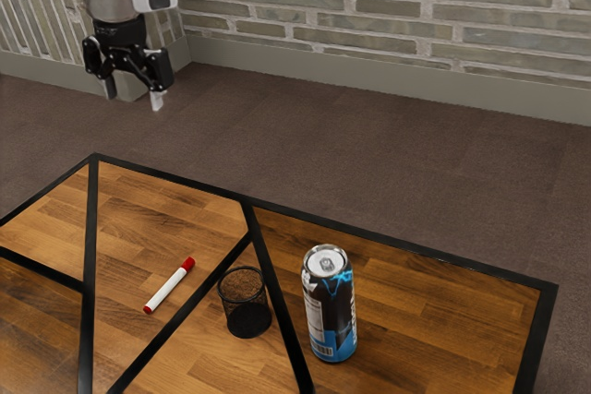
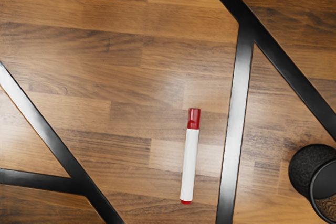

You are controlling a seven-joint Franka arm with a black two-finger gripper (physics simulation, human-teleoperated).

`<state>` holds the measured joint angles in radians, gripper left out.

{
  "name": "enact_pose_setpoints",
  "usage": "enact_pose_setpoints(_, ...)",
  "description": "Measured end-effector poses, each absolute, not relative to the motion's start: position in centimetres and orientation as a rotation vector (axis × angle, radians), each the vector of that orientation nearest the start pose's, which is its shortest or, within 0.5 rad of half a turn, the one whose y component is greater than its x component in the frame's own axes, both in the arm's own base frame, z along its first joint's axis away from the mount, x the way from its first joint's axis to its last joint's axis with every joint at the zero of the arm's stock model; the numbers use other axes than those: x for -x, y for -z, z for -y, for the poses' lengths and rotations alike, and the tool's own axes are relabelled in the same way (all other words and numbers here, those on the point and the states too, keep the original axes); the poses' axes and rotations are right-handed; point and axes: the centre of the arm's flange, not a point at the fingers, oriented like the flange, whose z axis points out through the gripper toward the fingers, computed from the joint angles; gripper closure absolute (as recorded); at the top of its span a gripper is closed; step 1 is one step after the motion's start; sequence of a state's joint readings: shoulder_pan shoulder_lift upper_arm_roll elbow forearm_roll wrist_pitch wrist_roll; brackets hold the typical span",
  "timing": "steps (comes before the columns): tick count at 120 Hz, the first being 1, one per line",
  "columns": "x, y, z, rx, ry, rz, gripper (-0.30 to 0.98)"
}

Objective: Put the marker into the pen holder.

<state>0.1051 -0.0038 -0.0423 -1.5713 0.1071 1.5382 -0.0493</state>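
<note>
Tall can (image 1: 330,306) upright on wooden table (image 1: 443,320); brick wall (image 1: 388,6) behind.

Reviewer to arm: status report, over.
Gripper open, empty. Red-capped marker lying flat, outside mesh pen holder. Drink can on holder's far side from marker, likely not in the way.

- Wall (image 1: 388,6): pale grey-tan brick, light mortar, plain baseboard (image 1: 369,85) below.
- Floor (image 1: 388,168): dark brown, carpet-like (texture fine).
- Table (image 1: 452,311): wood-plank top, black edging, black strips (image 1: 90,256) crossing at angles.
- Light: soft sheen on wood and strips.
</note>
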Motion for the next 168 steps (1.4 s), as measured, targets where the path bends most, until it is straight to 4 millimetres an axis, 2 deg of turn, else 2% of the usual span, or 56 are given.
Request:
enact_pose_setpoints(8,-54.9,-62.3,-5.2,3.026,-0.033,0.189,0.0)
enact_pose_setpoints(12,-55.1,-61.5,-5.4,3.026,-0.044,0.195,0.0)
enact_pose_setpoints(20,-55.8,-57.0,-5.9,3.027,-0.13,0.2,0.0)
enact_pose_setpoints(30,-56.9,-50.2,-6.0,3.022,-0.27,0.188,0.0)
enact_pose_setpoints(41,-57.3,-43.9,-4.7,3.013,-0.376,0.143,0.0)
enact_pose_setpoints(47,-56.9,-40.6,-5.3,3.013,-0.423,0.158,0.0)
enact_pose_setpoints(59,-56.0,-35.5,-6.1,3.025,-0.465,0.191,0.0)
enact_pose_setpoints(73,-55.8,-31.4,-6.4,3.038,-0.465,0.206,0.0)
enact_pose_setpoints(87,-55.4,-28.7,-6.3,3.062,-0.45,0.227,0.0)
enact_pose_setpoints(102,-55.6,-27.0,-6.5,3.076,-0.418,0.247,0.0)
enact_pose_setpoints(162,-56.4,-23.9,-6.6,3.091,-0.356,0.258,0.0)
enact_pose_setpoints(168,-56.4,-23.8,-6.6,3.092,-0.353,0.26,0.04)
